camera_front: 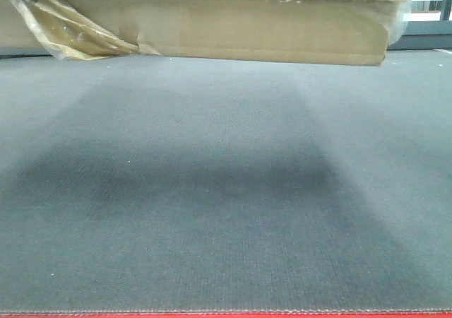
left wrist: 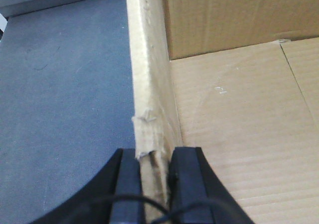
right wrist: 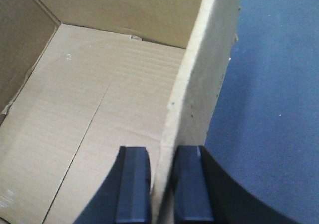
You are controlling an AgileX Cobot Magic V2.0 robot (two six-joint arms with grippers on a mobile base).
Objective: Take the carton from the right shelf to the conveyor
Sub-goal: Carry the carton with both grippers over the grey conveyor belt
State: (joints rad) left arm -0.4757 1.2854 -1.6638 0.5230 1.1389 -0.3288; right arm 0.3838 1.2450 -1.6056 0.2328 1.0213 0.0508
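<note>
Cardboard carton (camera_front: 212, 25) aloft over conveyor (camera_front: 226, 212), shadow beneath, apparently not touching. Left gripper (left wrist: 154, 157) pinching one wall, right gripper (right wrist: 160, 154) the opposite. Pickup done; lowering, release left.

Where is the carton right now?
In the front view the carton spans the top edge, over the conveyor; the left gripper pinches its left wall, the right gripper its right wall.
</note>
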